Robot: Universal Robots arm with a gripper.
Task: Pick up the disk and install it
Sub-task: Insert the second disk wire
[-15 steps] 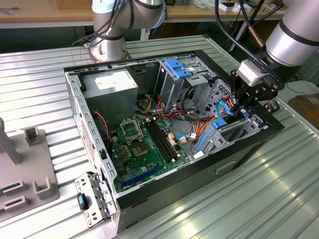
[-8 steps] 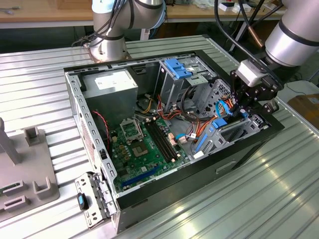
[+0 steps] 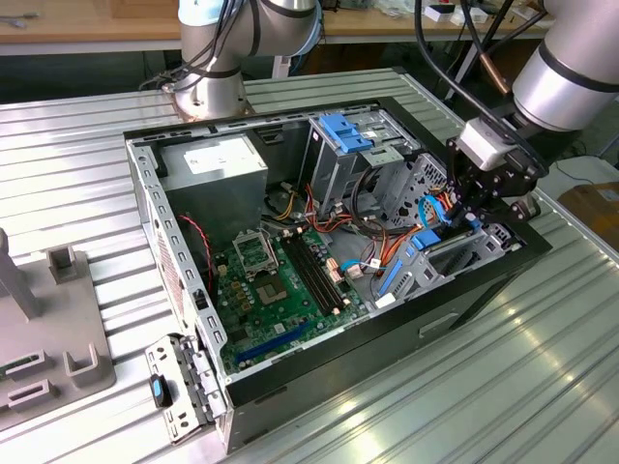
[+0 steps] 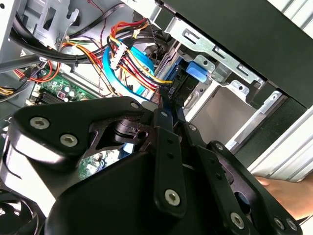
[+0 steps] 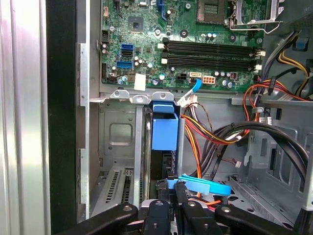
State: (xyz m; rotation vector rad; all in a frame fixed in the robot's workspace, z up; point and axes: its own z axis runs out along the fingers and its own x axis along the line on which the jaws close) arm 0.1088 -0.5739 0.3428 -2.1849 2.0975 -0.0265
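The disk (image 5: 161, 164) stands on edge in the metal drive bay at the case's front corner, its blue carrier (image 5: 164, 128) at the far end. In the exterior view the disk (image 3: 447, 248) sits low in the bay on the exterior view's right, directly under my gripper (image 3: 465, 215). In both wrist views my gripper (image 5: 175, 190) has its fingers drawn together, and the fingertips (image 4: 165, 108) rest at the disk's near edge (image 4: 182, 87). Whether they pinch any part of it is hidden. A light blue flat cable (image 5: 208, 186) runs right past the tips.
The open computer case (image 3: 145, 184) lies on a ribbed metal table. It holds a green motherboard (image 3: 280, 290), a grey power supply (image 3: 215, 162) and a drive cage with a blue latch (image 3: 345, 130). Wire bundles (image 4: 132, 46) crowd the bay. A person's hand (image 4: 288, 196) is beside the case.
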